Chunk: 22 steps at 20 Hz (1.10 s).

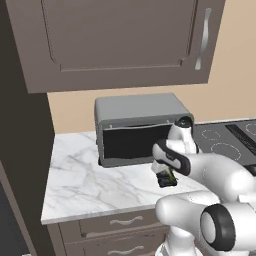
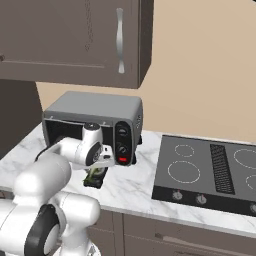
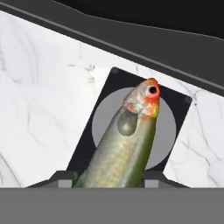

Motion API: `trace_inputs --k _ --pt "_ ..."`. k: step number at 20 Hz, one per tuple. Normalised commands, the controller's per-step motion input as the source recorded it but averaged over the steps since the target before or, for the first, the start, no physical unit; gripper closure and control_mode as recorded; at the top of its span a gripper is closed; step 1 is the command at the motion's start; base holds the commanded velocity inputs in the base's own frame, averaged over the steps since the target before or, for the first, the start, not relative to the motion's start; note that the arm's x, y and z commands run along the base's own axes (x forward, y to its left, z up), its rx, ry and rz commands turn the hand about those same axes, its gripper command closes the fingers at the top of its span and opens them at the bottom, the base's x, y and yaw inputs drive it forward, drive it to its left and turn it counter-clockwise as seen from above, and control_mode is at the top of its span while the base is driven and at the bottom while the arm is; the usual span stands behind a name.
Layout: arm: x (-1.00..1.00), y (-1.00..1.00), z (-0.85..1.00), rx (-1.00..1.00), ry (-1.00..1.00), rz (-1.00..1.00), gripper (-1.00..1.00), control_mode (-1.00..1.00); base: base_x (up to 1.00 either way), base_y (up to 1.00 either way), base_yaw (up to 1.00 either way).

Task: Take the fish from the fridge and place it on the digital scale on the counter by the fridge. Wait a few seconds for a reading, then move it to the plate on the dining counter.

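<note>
The olive-yellow fish, with its reddish head pointing away from the hand, is held between my fingertips. My gripper is shut on it. It hangs directly over the digital scale, a black square slab with a grey round disc. The scale lies on the narrow marble counter just in front of the toaster oven. From the right base view the fish sits low over the scale. Whether the fish touches the scale, I cannot tell.
A grey toaster oven with a dark glass door stands right behind the scale. A black cooktop lies to the right. Brown wall cabinets hang overhead. A dark tall panel bounds the counter on the left.
</note>
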Motion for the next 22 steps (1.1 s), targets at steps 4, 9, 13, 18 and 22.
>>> trace_inputs --k 4,9,13,18,22 --pt "0.24 0.0 -0.14 0.0 0.01 0.0 1.0 -1.0 0.0 0.0 0.0" --pt "0.16 0.0 -0.09 0.0 0.02 0.0 1.0 -1.0 0.0 0.0 0.0" --pt "0.13 0.0 -0.25 0.0 0.04 0.0 1.0 -1.0 0.0 0.0 0.0" --pt "0.03 0.0 -0.12 0.0 0.03 0.0 1.0 -1.0 0.0 0.0 0.0" --pt "-0.07 0.0 0.0 0.0 0.0 0.0 1.0 -1.0 0.0 0.0 0.0"
